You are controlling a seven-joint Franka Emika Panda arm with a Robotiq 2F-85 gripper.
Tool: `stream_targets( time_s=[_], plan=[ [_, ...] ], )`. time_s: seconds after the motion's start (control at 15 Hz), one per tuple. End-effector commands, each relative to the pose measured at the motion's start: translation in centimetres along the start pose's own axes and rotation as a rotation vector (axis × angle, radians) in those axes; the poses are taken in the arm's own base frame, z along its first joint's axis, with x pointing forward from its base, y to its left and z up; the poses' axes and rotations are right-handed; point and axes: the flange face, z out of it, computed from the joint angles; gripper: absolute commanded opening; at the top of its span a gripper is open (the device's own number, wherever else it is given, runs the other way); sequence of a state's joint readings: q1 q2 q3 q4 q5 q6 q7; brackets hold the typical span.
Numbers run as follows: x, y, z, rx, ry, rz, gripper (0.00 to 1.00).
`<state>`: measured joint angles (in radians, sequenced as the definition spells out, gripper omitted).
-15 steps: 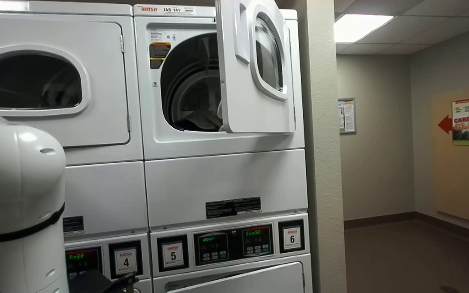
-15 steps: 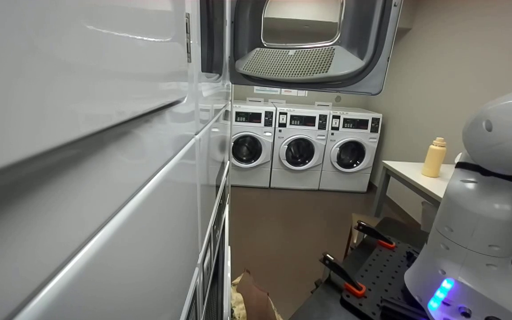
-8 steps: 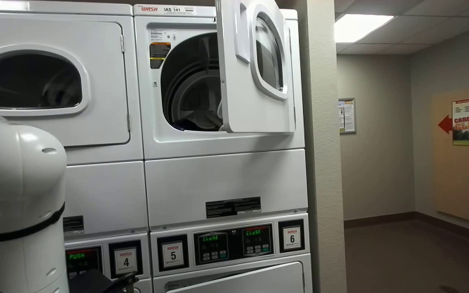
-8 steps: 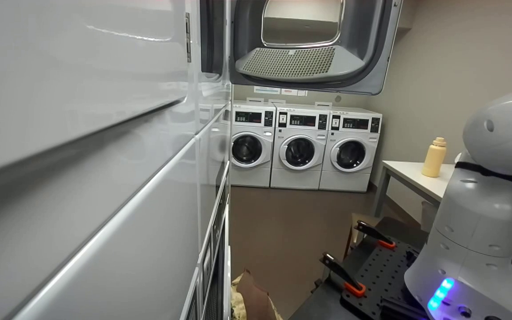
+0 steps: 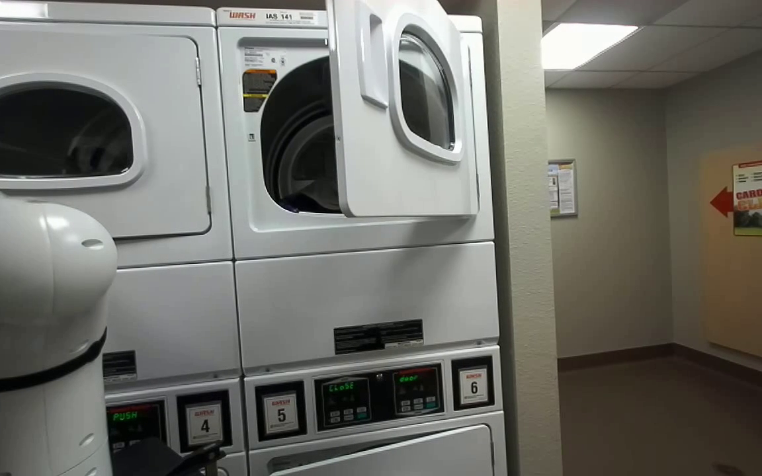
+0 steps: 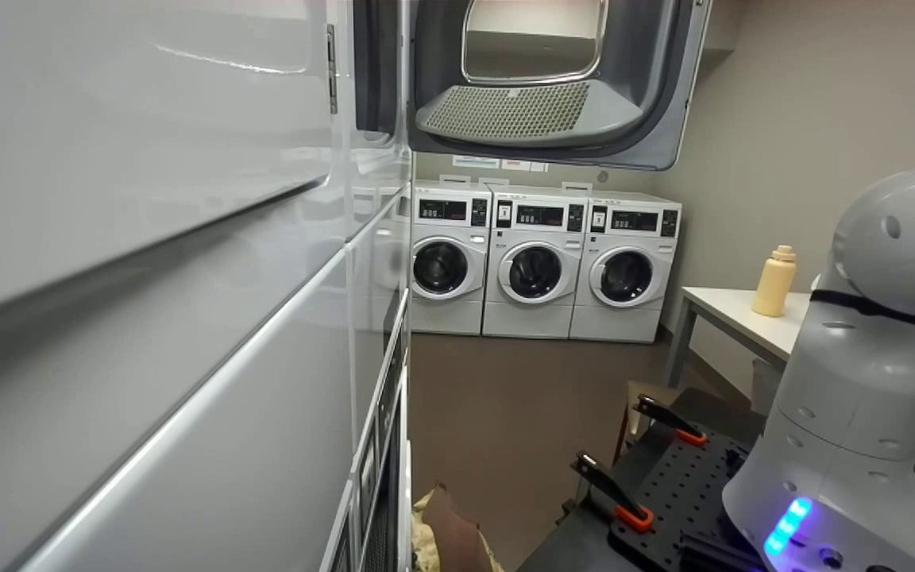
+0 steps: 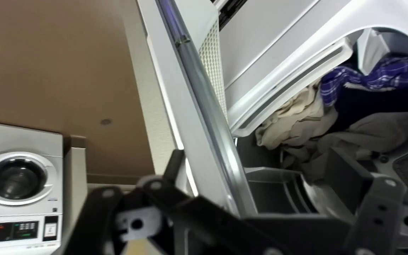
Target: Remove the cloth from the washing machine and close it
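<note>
The white washing machine has its square door standing partly open; the door's grey inner side hangs overhead in an exterior view. Inside the drum lies the beige-grey cloth, crumpled, beside blue plaid fabric. My gripper is open in the wrist view. The door's edge runs between its fingers, near the left finger, which is on the outer-face side; whether they touch I cannot tell. The right finger appears in front of the drum opening. Both exterior views leave the gripper out.
A neighbouring machine with its door shut stands beside it, and a wall pillar on the hinge side. A lower door is ajar. Behind the arm is a table with a yellow bottle. A brown bag sits below.
The door has swung some way towards the machine, so less of the drum opening and cloth shows in an exterior view. The arm has shifted slightly.
</note>
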<state>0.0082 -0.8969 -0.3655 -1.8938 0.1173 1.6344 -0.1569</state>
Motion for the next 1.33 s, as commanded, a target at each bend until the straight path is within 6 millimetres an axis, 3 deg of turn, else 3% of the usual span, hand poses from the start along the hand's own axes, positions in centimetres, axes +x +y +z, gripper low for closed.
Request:
stream_targets(
  time_s=[0.0,0.27,0.47,0.67,0.87,1.07,1.27],
  plan=[
    [0.7,-1.5,3.8,0.167,-0.001,-0.081,1.00],
    [-0.5,-4.7,7.3,0.366,-0.012,-0.136,1.00],
    [-0.6,-8.2,11.8,0.507,-0.020,-0.182,1.00],
    [-0.7,-13.3,16.8,0.586,-0.020,-0.188,1.00],
    [-0.7,-17.4,20.1,0.600,0.000,-0.139,1.00],
    [-0.4,-19.8,22.8,0.578,0.013,-0.091,1.00],
    [-0.2,-21.5,23.9,0.559,0.027,-0.061,1.00]
  ],
)
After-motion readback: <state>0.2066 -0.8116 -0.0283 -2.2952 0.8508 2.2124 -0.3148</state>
